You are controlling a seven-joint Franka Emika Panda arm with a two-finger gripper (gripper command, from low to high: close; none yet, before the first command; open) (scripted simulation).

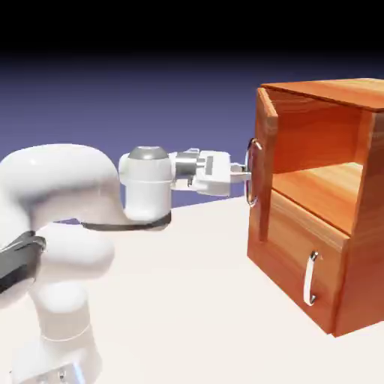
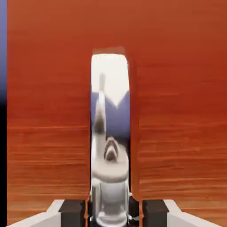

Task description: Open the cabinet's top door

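Gripping the curved silver handle, the white two-finger claw could slip if pulled sideways off the open reddish-brown wooden top door's left face.

From my exterior view, the cabinet is standing on the table at the right, my arm reaching across from the left! The top door is swinging out at the cabinet's left, its handle facing my gripper. Below the upper compartment, the lower door is sitting in the front, its own handle near the right edge. In my hand view, the top door's handle is running between the fingertips.
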